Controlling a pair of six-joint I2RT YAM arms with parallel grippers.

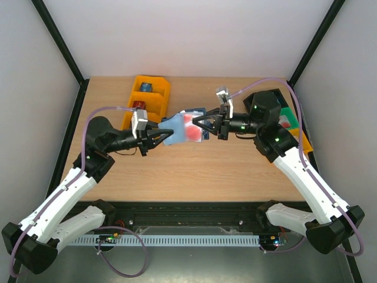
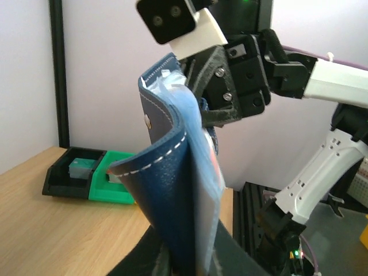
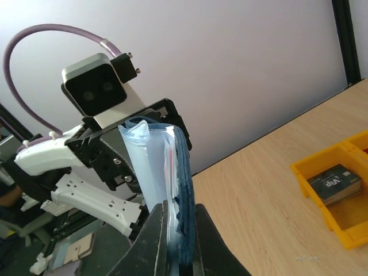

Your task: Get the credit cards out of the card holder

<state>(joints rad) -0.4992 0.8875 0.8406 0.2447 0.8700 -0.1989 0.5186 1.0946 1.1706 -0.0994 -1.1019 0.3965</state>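
Navy outside and pale blue inside, the card holder (image 1: 179, 127) hangs above the middle of the table (image 1: 194, 171) in the top view, spread open between the two arms. The left gripper (image 1: 165, 137) is clenched on its left edge and the right gripper (image 1: 199, 122) on its right edge. A red card (image 1: 189, 127) shows inside the holder. A yellow bin (image 1: 154, 100) sits on the wood at upper left.

From the left wrist, the card holder (image 2: 164, 195) stands on edge at frame centre. Its lower end is pinched between the dark fingers at the bottom of the frame, and the right gripper (image 2: 201, 112) bites its upper end. A green tray (image 2: 112, 178) and a black tray (image 2: 72, 172) lie side by side at lower left.

From the right wrist, the holder (image 3: 158, 167) rises from the closed fingers at bottom centre. A dark card (image 3: 333, 183) lies in the yellow bin (image 3: 345, 230) at lower right
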